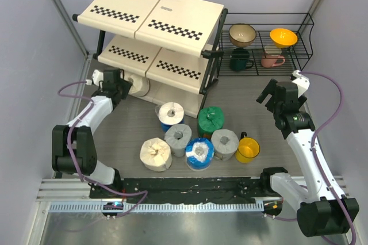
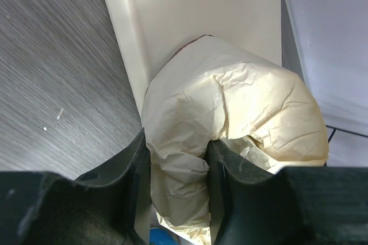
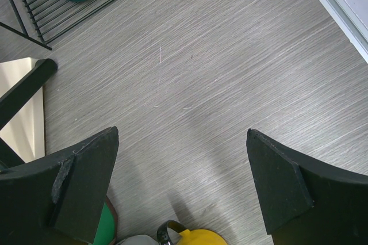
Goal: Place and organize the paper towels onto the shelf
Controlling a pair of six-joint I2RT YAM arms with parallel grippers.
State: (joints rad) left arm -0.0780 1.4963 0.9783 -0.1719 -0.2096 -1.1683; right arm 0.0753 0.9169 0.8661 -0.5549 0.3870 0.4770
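Observation:
My left gripper [image 1: 122, 87] [image 2: 177, 147] is shut on the twisted top of a cream paper towel roll [image 1: 138, 87] [image 2: 259, 118]. It holds the roll on its side at the left end of the shelf's [image 1: 150, 12] low tier, under a cream panel [image 2: 190, 9]. Several more rolls stand on the table in front of the shelf: blue-and-white [image 1: 171, 114], green [image 1: 211, 121], two grey [image 1: 178, 140] [image 1: 224, 144], another blue-and-white [image 1: 199, 153] and a cream one [image 1: 156, 153]. My right gripper [image 1: 269, 96] [image 3: 182, 136] hangs open over bare table, right of the rolls.
A yellow mug [image 1: 248, 149] [image 3: 198, 238] stands beside the right grey roll. A black wire rack [image 1: 299, 38] [image 3: 57, 15] with bowls and mugs sits at the back right. The shelf's black leg [image 3: 26, 92] shows at the left of the right wrist view.

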